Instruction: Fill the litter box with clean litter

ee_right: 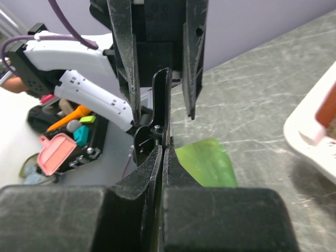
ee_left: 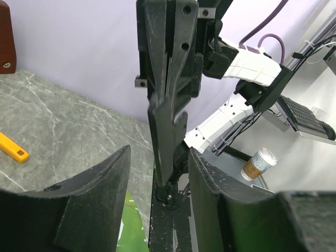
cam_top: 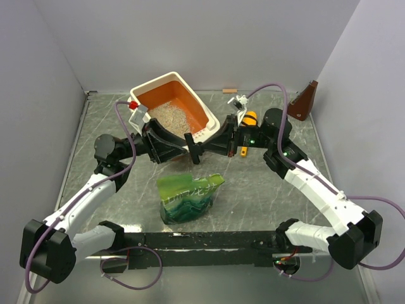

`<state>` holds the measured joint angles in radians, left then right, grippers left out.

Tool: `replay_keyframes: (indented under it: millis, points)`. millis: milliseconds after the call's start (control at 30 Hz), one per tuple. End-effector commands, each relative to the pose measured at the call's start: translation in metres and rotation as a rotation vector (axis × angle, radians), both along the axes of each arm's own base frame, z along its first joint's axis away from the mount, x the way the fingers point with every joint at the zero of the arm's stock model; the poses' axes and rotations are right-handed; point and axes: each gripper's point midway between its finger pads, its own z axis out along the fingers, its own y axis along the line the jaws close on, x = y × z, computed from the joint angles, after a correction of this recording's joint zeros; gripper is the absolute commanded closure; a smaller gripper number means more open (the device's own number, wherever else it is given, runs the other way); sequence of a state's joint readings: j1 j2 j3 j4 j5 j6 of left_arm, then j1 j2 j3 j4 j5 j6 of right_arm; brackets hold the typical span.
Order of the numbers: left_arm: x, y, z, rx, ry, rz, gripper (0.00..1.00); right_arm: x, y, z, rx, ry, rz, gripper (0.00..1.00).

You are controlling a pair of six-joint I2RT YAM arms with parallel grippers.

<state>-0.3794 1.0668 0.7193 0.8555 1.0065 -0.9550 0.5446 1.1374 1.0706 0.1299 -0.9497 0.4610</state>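
The litter box [cam_top: 204, 105], cream rim and orange inner walls, stands at the back centre with pale grey-beige litter [cam_top: 171, 117] on its floor. Its rim shows at the right edge of the right wrist view [ee_right: 310, 123]. My two grippers meet just in front of it, above the table. My right gripper [cam_top: 201, 152] [ee_right: 164, 157] is shut on a thin black spring clip [ee_right: 157, 128]. My left gripper [cam_top: 180, 144] [ee_left: 157, 173] is open, one finger [ee_left: 100, 199] on each side of that clip [ee_left: 168, 220], not closed on it.
A crinkled green bag [cam_top: 188, 197] stands upright on the table below the grippers. A yellow-orange scoop [cam_top: 248, 120] lies right of the litter box, its handle [ee_left: 13, 149] in the left wrist view. A brown wedge-shaped object [cam_top: 307, 101] stands at the back right.
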Motion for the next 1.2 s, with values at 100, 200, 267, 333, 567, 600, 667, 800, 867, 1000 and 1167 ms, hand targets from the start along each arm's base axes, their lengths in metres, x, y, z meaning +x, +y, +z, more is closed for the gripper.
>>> replay_keyframes:
  millis: [100,200,267,333,567,600,667,800,867,1000,1167]
  points:
    - [-0.007,0.006,0.018,-0.017,-0.120,0.020,0.53,-0.007,0.014,0.006,0.032,-0.025,0.064,1.00]
    - [-0.010,0.006,0.019,-0.015,-0.131,0.018,0.76,-0.007,0.016,0.006,0.035,-0.019,0.067,1.00]
    - [-0.010,0.006,0.019,-0.014,-0.135,0.015,0.91,-0.006,0.016,0.007,0.037,-0.016,0.064,1.00]
    - [-0.011,0.006,0.019,-0.015,-0.135,0.010,0.99,-0.005,0.017,0.006,0.032,-0.011,0.066,1.00]
    - [-0.011,0.007,0.021,-0.005,-0.146,0.018,0.99,0.000,0.010,-0.004,-0.041,-0.037,0.021,0.43]
    - [-0.012,0.007,0.021,-0.001,-0.146,0.022,0.99,-0.001,0.007,-0.003,-0.047,-0.061,0.010,0.36]
    - [-0.012,0.008,0.020,0.008,-0.141,0.025,0.99,-0.006,0.000,-0.001,-0.044,-0.099,0.022,0.28]
    - [-0.012,0.010,0.018,0.035,-0.143,0.047,0.99,-0.010,-0.010,0.004,-0.038,-0.162,0.019,0.26]
    - [-0.014,0.010,0.018,0.043,-0.141,0.045,0.99,-0.013,-0.012,0.005,-0.035,-0.181,0.030,0.25]
    - [-0.011,0.012,0.016,0.053,-0.117,0.075,0.99,-0.025,-0.012,0.010,0.006,-0.225,0.103,0.25]
    - [-0.012,0.013,0.014,0.056,-0.098,0.087,0.99,-0.026,-0.007,0.007,0.020,-0.215,0.150,0.24]
